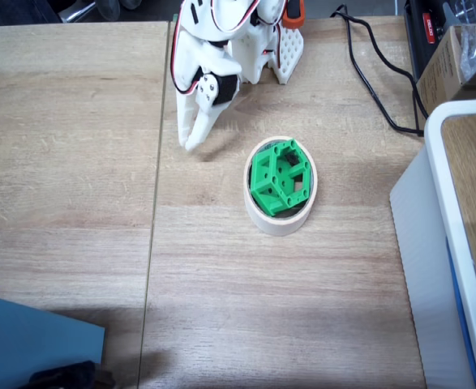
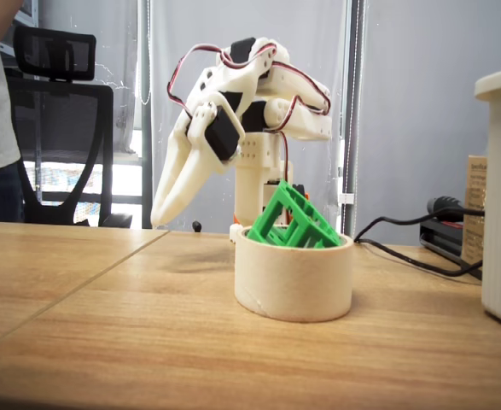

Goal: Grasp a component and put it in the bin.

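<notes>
The green component [image 1: 280, 177] sits tilted inside the tape-ring bin [image 1: 280, 220], mid-surface. The gripper [image 1: 190, 143] hangs beside it, jaws pressed together, empty. A careless arm swing could knock the ring.

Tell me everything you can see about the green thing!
The green part is bright plastic, looks 3D-printed, with a six-sided outline, round holes and open frame bars. It sits inside the cream tape ring, tilted, not flat: in the side fixed view one corner sticks up above the rim. It leans on the ring's inside edge. The white gripper hangs beside the ring, not touching the part.
</notes>
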`<move>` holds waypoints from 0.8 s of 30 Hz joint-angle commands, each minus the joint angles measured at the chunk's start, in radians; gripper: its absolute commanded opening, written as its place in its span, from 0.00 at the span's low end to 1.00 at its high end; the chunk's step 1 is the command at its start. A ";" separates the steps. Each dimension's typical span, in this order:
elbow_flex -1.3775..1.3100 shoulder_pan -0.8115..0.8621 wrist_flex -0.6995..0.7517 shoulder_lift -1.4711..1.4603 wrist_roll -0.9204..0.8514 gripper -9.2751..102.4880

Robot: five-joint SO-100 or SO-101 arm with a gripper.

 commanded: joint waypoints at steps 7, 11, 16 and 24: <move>-0.006 0.025 -0.018 0.029 0.008 0.09; 0.002 0.109 -0.015 0.031 -0.003 0.09; 0.006 0.207 -0.011 0.031 -0.006 0.09; 0.028 0.238 -0.005 0.031 0.002 0.09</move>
